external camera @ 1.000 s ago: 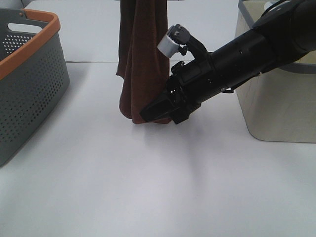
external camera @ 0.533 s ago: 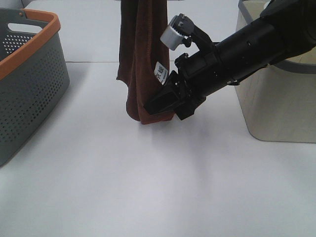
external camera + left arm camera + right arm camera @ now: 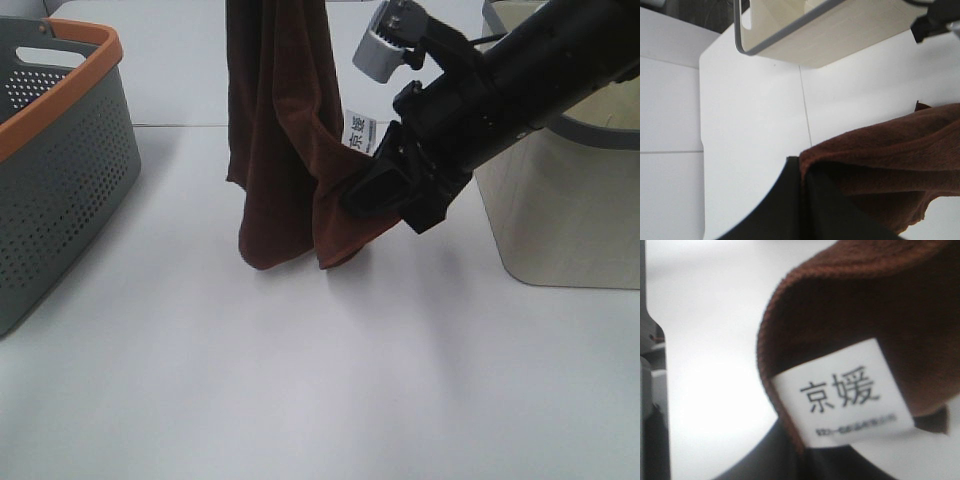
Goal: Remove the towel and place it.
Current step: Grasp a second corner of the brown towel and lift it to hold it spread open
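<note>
- The brown towel [image 3: 280, 150] hangs straight down over the white table [image 3: 300, 390], in the middle between the two containers. Its upper end goes out of the top of the high view.
- I cannot tell whether its lower tip touches the table.
- The left gripper [image 3: 802, 200] shows only in its own wrist view. Its two black fingers are pressed together, and an edge of the towel is pinched between them.
- The right gripper [image 3: 368, 190] reaches in from the right side. It is closed on the right edge of the towel, low down, and this edge is drawn out sideways.
- A white label [image 3: 842, 392] is sewn on the towel edge, just above the right gripper. It reads "京媛" in black letters. The small line under it is too blurred to read.
- A grey basket [image 3: 60, 160] with an orange rim stands at the left, well apart from the towel.
- A beige bin [image 3: 560, 210] with a grey rim stands at the right, behind the right arm.
</note>
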Robot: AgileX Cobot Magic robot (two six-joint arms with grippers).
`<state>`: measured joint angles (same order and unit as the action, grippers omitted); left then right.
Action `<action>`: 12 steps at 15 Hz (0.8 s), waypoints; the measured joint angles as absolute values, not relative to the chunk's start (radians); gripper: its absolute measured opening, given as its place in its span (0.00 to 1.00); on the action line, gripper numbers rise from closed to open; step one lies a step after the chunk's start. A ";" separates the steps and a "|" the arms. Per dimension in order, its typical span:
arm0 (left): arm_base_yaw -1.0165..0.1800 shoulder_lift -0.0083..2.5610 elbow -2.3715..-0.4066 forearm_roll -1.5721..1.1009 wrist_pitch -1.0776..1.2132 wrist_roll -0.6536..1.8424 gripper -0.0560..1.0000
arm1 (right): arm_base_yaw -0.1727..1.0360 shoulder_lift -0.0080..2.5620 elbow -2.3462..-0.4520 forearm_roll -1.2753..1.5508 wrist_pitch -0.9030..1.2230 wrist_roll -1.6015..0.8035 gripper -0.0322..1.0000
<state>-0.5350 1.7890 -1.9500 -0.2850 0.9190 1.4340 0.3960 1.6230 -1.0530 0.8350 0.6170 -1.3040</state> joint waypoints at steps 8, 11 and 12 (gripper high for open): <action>-0.534 1.824 -1.951 -0.021 0.891 0.905 0.05 | 0.396 1.531 -1.113 0.468 0.336 -1.302 0.03; -0.534 1.872 -1.951 0.092 0.811 0.827 0.05 | 0.396 1.593 -1.187 0.376 0.244 -1.307 0.03; -0.534 1.882 -1.951 0.118 0.786 0.813 0.05 | 0.396 1.608 -1.200 0.361 0.226 -1.307 0.03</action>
